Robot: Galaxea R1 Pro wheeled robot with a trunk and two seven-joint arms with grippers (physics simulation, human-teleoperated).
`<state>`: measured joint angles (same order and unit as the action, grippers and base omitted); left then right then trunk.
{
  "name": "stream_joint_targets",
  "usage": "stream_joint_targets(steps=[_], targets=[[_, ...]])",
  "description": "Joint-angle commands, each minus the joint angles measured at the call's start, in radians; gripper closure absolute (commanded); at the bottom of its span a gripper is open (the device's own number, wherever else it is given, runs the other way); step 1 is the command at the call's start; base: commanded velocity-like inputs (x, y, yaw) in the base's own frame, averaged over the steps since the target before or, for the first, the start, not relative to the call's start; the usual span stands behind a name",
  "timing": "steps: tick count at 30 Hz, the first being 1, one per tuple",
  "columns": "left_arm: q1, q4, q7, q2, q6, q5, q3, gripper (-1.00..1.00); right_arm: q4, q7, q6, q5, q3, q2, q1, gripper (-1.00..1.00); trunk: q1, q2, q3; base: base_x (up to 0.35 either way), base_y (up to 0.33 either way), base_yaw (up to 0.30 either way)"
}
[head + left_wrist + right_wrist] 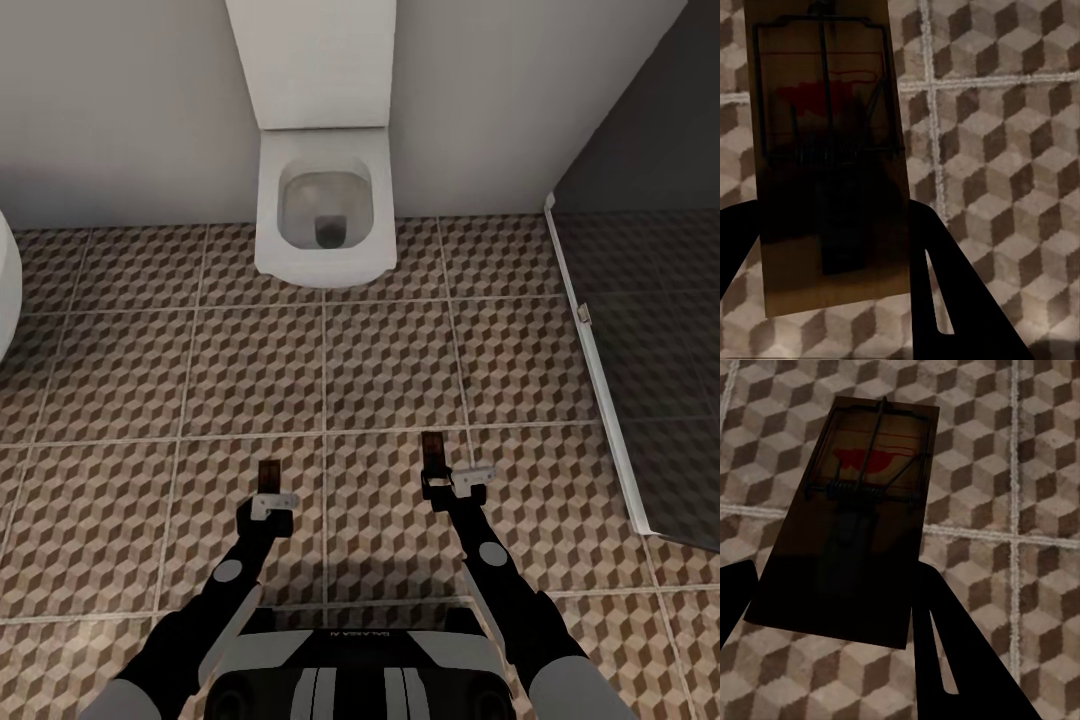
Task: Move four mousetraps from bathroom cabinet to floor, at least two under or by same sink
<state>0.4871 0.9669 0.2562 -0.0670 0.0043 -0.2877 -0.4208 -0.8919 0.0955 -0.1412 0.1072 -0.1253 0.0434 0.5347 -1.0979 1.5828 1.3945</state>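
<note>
Each claw holds a mousetrap (268, 472) over tiles (380, 365).

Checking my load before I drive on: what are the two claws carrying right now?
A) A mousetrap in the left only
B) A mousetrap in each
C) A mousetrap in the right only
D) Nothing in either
B: the head view shows a mousetrap sticking out of the left claw and another mousetrap out of the right claw, and each wrist view shows a trap held between the dark fingers above the tiled floor.
</note>
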Motion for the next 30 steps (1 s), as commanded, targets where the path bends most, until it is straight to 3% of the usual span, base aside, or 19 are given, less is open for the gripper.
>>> stream_joint_targets(steps=[1,6,11,14,17,18,20,26,28,30], targets=[[0.001,-0.002,0.009,0.001,0.0,-0.008,-0.005,1.0,0.001,0.01,-0.001,0.008,-0.002,0.0,0.0,1.0,0.0,0.0,0.0,0.0,0.0,0.0],[0.001,-0.002,0.013,0.007,0.003,-0.008,0.008,1.0,-0.001,0.009,0.001,0.008,-0.003,0.001,0.0,1.0,0.0,0.0,0.0,0.0,0.0,0.0],[0.001,0.002,0.04,0.01,0.02,-0.009,0.097,1.0,-0.074,0.009,0.055,0.011,-0.019,0.0,0.0,1.0,0.0,0.0,0.0,0.0,0.0,0.0],[0.001,0.027,0.045,0.013,0.116,-0.01,0.125,1.0,-0.177,0.004,0.195,0.021,-0.023,-0.002,0.0,1.0,0.0,0.0,0.0,0.0,0.0,0.0],[0.01,0.124,0.043,0.017,0.326,-0.009,0.135,1.0,-0.255,0.0,0.325,0.026,-0.025,-0.003,0.006,1.0,0.0,0.0,0.0,0.0,0.0,0.0],[0.05,0.18,0.043,0.018,0.448,-0.009,0.138,1.0,-0.276,-0.001,0.359,0.027,-0.025,-0.003,0.02,1.0,0.0,0.0,0.0,0.0,0.0,0.0],[0.133,0.181,0.043,0.019,0.524,-0.01,0.139,1.0,-0.285,-0.002,0.389,0.028,-0.025,-0.003,0.053,1.0,0.0,0.0,0.0,0.0,0.0,0.0],[0.408,-0.046,0.043,0.02,0.595,-0.011,0.141,1.0,-0.275,-0.004,0.492,0.027,-0.025,-0.003,0.171,1.0,0.0,0.0,0.0,0.0,0.0,0.0],[0.487,-0.095,0.043,0.021,0.639,-0.011,0.141,1.0,-0.235,-0.005,0.525,0.026,-0.025,-0.002,0.228,1.0,0.0,0.0,0.0,0.0,0.0,0.0],[0.53,-0.127,0.043,0.021,0.68,-0.011,0.142,1.0,-0.167,-0.005,0.539,0.026,-0.026,0.001,0.285,1.0,0.0,0.0,0.0,0.0,0.0,0.0]])
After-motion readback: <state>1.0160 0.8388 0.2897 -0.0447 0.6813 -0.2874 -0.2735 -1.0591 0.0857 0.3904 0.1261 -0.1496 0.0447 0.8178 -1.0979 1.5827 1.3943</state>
